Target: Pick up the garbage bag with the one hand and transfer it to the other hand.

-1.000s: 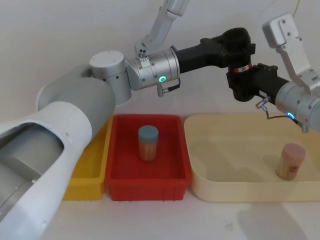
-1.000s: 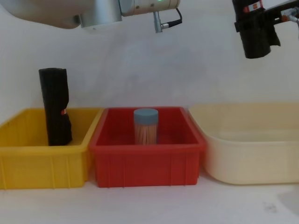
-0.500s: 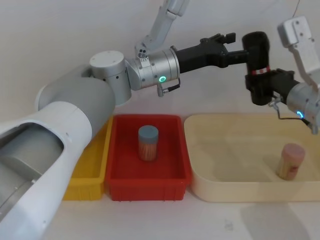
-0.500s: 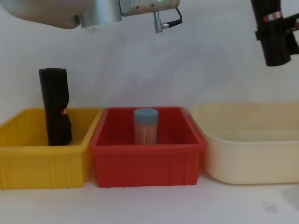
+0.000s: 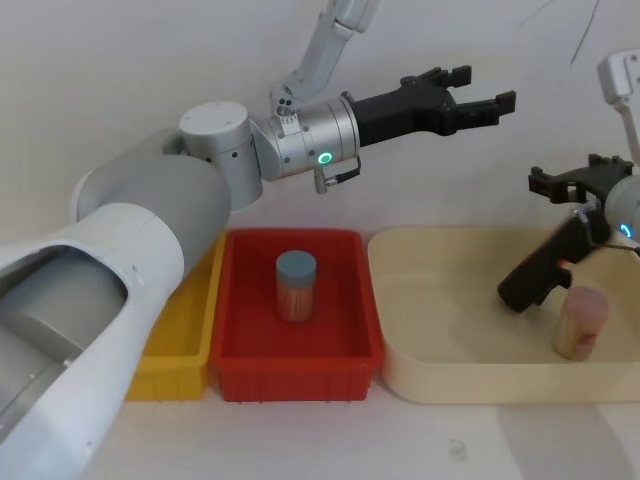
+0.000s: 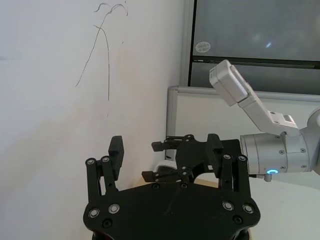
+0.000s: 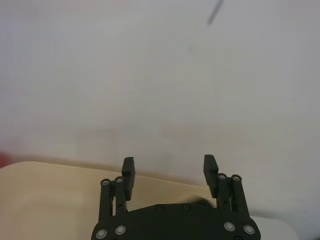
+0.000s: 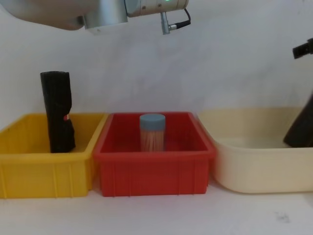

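White tabletop (image 5: 300,440) carried three bins: yellow bin (image 8: 29,161), red bin (image 5: 296,370), cream tray (image 5: 440,370). Your garbage bag (image 5: 540,270) lay tilted inside cream tray, beside pink-lidded jar (image 5: 582,322), free of both grippers. Right gripper (image 5: 568,183) hung just above bag, fingers apart. Farther back, left gripper (image 5: 480,95) stood raised, fingers spread, empty.
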Tool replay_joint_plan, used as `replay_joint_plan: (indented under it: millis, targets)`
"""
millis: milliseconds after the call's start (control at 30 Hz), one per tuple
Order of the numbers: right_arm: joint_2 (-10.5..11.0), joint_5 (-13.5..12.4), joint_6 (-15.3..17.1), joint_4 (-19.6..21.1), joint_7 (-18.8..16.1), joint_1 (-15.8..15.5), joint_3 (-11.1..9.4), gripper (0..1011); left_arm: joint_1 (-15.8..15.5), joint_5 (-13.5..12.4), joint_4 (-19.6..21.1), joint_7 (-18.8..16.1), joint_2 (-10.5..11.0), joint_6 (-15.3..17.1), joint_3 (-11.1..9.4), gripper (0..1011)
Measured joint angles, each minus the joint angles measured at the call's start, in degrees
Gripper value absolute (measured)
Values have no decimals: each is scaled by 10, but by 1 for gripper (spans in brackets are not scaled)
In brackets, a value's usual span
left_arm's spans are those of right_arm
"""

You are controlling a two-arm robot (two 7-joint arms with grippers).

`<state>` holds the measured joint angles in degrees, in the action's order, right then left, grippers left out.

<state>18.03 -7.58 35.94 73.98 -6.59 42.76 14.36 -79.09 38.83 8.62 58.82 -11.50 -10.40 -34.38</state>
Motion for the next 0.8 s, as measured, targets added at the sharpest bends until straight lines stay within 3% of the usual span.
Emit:
replay_joint_plan:
  millis: [233,800]
  targets:
    - [-5,2,7,-21,14,6,-11,1001,0,0,0,0,0,0,0,1000]
    - [-8,4,13,-40,26,11,-21,1001,0,0,0,0,0,0,0,1000]
